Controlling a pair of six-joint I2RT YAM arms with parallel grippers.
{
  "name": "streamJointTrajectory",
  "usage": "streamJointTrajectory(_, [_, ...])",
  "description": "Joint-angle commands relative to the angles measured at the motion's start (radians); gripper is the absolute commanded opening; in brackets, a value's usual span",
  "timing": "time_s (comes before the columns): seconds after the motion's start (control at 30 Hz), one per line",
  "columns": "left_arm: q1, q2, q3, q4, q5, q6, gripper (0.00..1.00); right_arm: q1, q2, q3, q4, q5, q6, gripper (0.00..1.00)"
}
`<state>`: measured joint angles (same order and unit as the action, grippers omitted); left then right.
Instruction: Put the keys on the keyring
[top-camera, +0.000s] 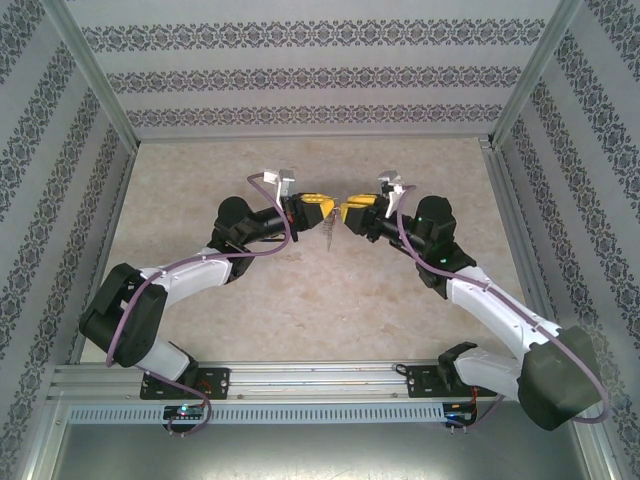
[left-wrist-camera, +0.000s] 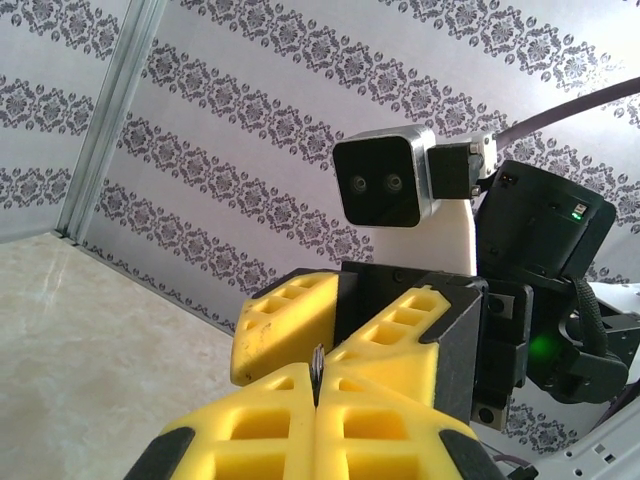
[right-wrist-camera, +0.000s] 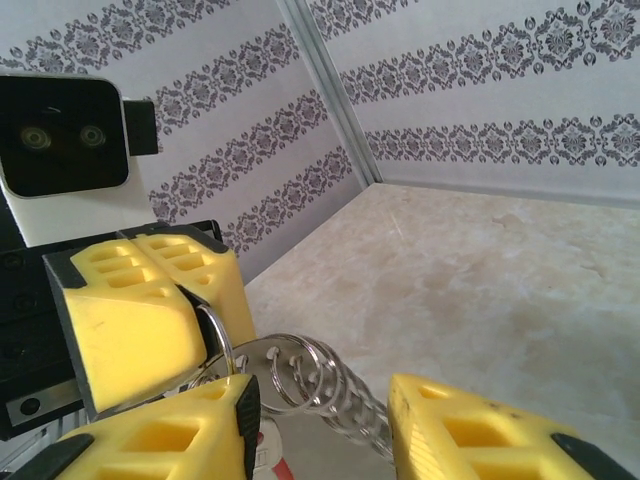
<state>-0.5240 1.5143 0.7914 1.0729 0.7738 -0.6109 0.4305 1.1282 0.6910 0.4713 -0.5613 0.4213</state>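
Observation:
Above the middle of the table my two grippers meet tip to tip. The left gripper (top-camera: 323, 208) is shut on the keyring (top-camera: 329, 235), a grey metal loop hanging edge-on below it. In the left wrist view the keyring's thin edge (left-wrist-camera: 318, 362) sticks out of the closed yellow pads (left-wrist-camera: 250, 425). The right gripper (top-camera: 346, 213) is open, its fingers (right-wrist-camera: 470, 430) on either side of the keyring's row of silvery rings (right-wrist-camera: 330, 385). A bit of the red key (right-wrist-camera: 287, 468) shows at the bottom edge under the rings. I cannot tell what holds it.
The beige table (top-camera: 300, 310) is walled by patterned panels at the back (top-camera: 300, 80) and on both sides, with aluminium posts (top-camera: 95, 75) at the corners. A metal rail (top-camera: 320, 380) carries both arm bases at the near edge.

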Motion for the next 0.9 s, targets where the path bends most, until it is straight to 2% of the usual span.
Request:
streamJointTrajectory(0.0, [-0.016, 0.004, 0.007, 0.085, -0.012, -0.006, 0.00, 0.024, -0.032, -0.011, 0.047, -0.008, 0.005, 0.39])
streamJointTrajectory(0.6, [-0.018, -0.015, 0.010, 0.053, -0.012, 0.015, 0.00, 0.051, -0.079, -0.065, 0.037, 0.021, 0.004, 0.33])
streamJointTrajectory(0.87, [-0.019, -0.008, 0.008, 0.059, -0.009, 0.008, 0.00, 0.054, -0.049, -0.035, 0.045, 0.023, 0.004, 0.31])
